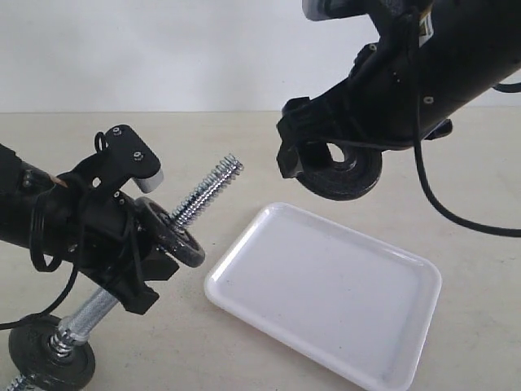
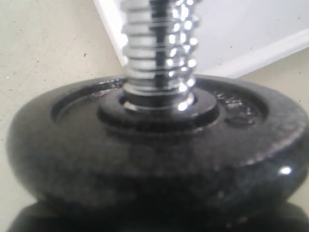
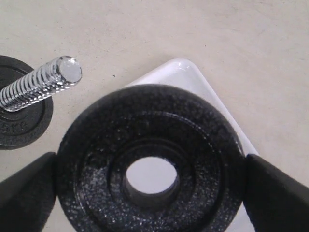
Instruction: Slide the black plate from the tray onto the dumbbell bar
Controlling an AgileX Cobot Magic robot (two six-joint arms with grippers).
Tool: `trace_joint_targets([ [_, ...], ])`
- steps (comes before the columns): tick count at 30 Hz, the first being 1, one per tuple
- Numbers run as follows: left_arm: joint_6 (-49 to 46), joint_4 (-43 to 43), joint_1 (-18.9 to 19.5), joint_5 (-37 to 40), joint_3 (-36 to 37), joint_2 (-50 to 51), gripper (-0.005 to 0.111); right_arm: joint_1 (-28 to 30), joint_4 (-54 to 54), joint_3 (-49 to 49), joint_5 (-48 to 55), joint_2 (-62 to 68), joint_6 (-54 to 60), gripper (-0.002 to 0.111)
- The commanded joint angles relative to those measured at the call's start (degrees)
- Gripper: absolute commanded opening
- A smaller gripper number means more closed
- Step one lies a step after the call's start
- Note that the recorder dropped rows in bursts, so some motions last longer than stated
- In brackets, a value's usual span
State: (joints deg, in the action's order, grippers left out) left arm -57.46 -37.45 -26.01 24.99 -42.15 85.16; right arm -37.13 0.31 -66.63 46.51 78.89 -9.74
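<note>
My right gripper is shut on the black plate, holding it in the air above the far end of the white tray. In the right wrist view the plate sits between both fingers, and the tray shows through its hole. My left gripper is shut on the dumbbell bar at a black disc, holding the bar tilted. The bar's free threaded end points up toward the plate, with a gap between them. The left wrist view is filled by that disc and the threaded bar.
The bar's lower end carries another black disc with a silver collar, resting on the beige table near the front left corner. Nothing lies in the tray. A black cable hangs from the right arm over the table's right side.
</note>
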Motion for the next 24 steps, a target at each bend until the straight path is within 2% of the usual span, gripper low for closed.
trace_joint_targets([
  [1, -5.6, -1.3, -0.1, -6.4, -1.5, -2.5, 0.004, -0.1, 0.7, -0.1, -1.5, -1.2, 0.6, 0.0],
  [6, -8.0, -1.3, -0.1, -6.3, -1.5, -2.5, 0.004, -0.1, 1.4, -0.1, -1.3, -1.2, 1.5, 0.0],
  [11, -9.8, -1.9, -0.1, -6.6, -1.5, -2.5, 0.004, -0.1, 7.6, -0.1, -2.3, -1.2, 6.1, 0.0],
  [15, -15.0, -6.3, -0.1, -6.4, -1.5, -2.5, 0.004, -0.1, 12.0, -0.1, -4.0, -1.2, 9.7, 0.0],
  [24, -34.7, -24.1, -0.1, -2.1, -1.5, -2.5, 0.004, -0.1, 17.5, -0.1, -5.4, -1.2, 13.5, 0.0],
])
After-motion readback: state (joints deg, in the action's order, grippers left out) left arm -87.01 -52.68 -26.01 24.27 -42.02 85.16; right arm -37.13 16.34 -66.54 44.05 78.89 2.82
